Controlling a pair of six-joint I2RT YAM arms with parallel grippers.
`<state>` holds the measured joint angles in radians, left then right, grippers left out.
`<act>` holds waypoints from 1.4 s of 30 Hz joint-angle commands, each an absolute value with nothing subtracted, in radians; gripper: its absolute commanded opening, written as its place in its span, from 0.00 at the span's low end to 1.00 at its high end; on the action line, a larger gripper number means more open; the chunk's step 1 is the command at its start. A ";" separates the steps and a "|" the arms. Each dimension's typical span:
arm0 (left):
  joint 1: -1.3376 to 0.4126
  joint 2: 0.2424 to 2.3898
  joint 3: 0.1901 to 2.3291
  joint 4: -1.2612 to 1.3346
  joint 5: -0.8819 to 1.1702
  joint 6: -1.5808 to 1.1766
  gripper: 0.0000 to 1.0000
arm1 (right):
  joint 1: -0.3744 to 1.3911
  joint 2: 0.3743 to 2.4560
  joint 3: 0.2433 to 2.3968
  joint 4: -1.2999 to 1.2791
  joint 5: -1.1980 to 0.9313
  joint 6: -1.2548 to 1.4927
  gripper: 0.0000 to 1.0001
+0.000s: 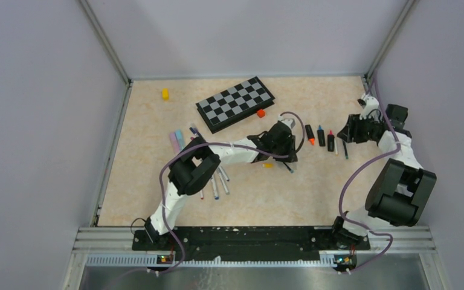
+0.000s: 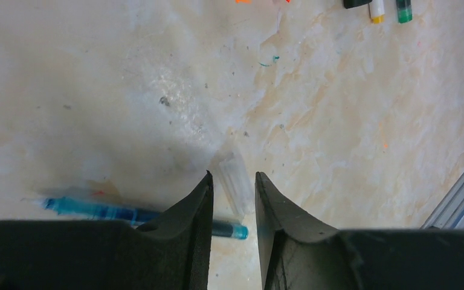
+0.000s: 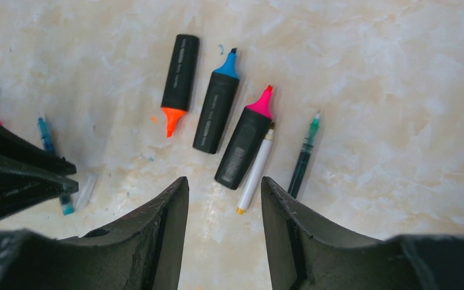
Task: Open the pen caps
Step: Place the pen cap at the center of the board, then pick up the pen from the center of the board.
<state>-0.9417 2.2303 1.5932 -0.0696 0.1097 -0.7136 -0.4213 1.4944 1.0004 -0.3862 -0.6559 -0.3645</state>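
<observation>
Hovering low over the middle of the table (image 1: 139, 181), the left gripper (image 2: 233, 176) has its two fingers a little apart, clamped on nothing. A small clear cap (image 2: 235, 187) lies flat on the surface in the gap just beyond the fingertips. A thin teal pen (image 2: 96, 210) lies crosswise beneath the gripper, its blunt end coming out near the cap's near end; whether the two touch cannot be told.

The right gripper (image 3: 224, 181) hangs over the right side of the table, its jaws apart and empty. Below it three chunky black markers lie side by side with their coloured tips bare: the orange highlighter (image 3: 179, 78), the blue highlighter (image 3: 217, 112) and the pink highlighter (image 3: 241, 148). The orange one points the opposite way to the other two. A white pen (image 3: 255, 169) with a yellow end lies against the pink highlighter's side, and a slim green pen (image 3: 304, 157) lies just beside that, apart from it.

In the top view a bunch of white-barrelled pens (image 1: 220, 181) lies on the left half of the table, partly hidden under the left arm. The chessboard (image 1: 235, 103) sits tilted at the far side, with an orange block (image 1: 261, 113) just beside its near right corner and a yellow block (image 1: 165, 93) well off to its left.
</observation>
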 commanded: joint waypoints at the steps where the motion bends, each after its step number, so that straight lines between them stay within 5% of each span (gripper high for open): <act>1: -0.934 2.030 1.505 0.072 0.063 -0.613 0.36 | -0.422 1.417 0.975 -0.396 -0.786 -0.436 0.47; 10: -0.934 1.634 1.099 0.356 -0.027 -0.349 0.49 | -0.310 1.273 0.873 -0.509 -1.056 -0.757 0.47; 13: -0.934 1.496 0.963 0.392 -0.073 -0.287 0.64 | -0.187 1.235 0.837 -0.557 -1.085 -0.924 0.47; 17: -0.928 1.325 0.703 0.530 -0.129 -0.254 0.98 | -0.004 1.241 0.815 -0.524 -1.040 -0.962 0.47; 23: -0.901 1.193 0.450 0.638 -0.126 -0.387 0.99 | 0.259 1.376 0.855 -0.461 -0.712 -0.883 0.47; 31: -0.897 1.133 0.404 0.633 -0.202 -0.381 0.99 | 0.387 1.558 0.937 -0.374 -0.372 -0.684 0.43; 42: -0.896 1.166 0.419 0.626 -0.212 -0.385 0.99 | 0.403 1.591 0.938 -0.326 -0.327 -0.613 0.36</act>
